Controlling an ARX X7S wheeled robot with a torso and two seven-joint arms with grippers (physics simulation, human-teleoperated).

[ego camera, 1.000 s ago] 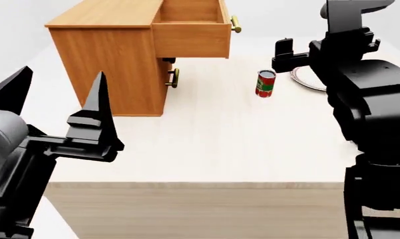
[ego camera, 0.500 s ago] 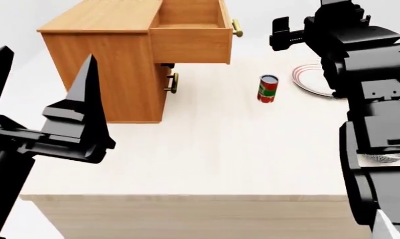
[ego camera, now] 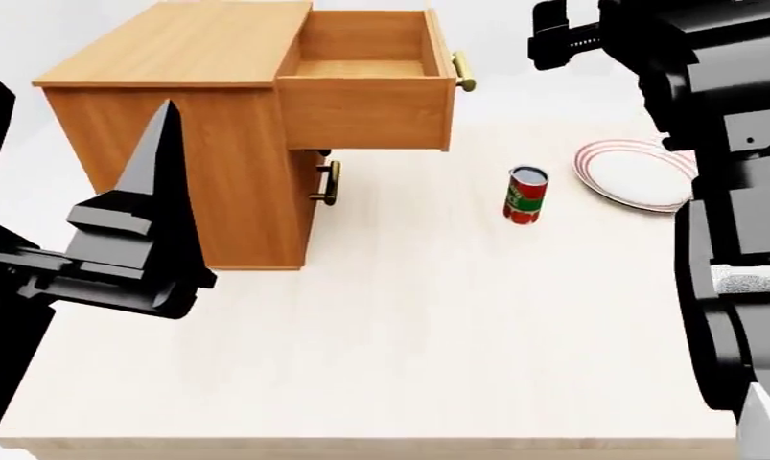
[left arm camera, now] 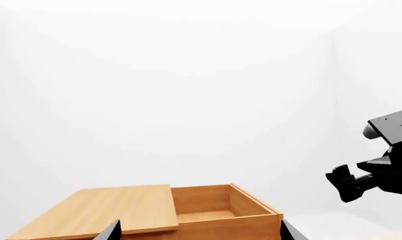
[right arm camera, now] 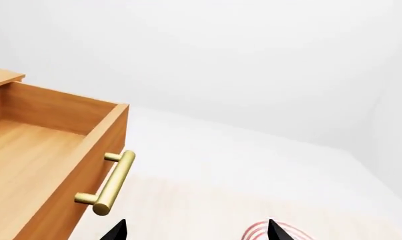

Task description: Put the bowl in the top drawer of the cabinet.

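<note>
Left gripper (ego camera: pixel 71 182) near table's front left corner, fingers spread wide, tips pointing up, holding nothing. Right arm (ego camera: pixel 730 192) along table's right edge, reaching toward far side; right gripper (right arm camera: pixel 195 231) fingertips apart, nothing between.

I see a light brown wooden cabinet (ego camera: pixel 186 115) with brass handles (right arm camera: pixel 110 182). My arms are black, the can (ego camera: pixel 526 195) is red and green, and the white plate (ego camera: pixel 638 174) carries red rim rings on the pale table (ego camera: pixel 423 326).
</note>
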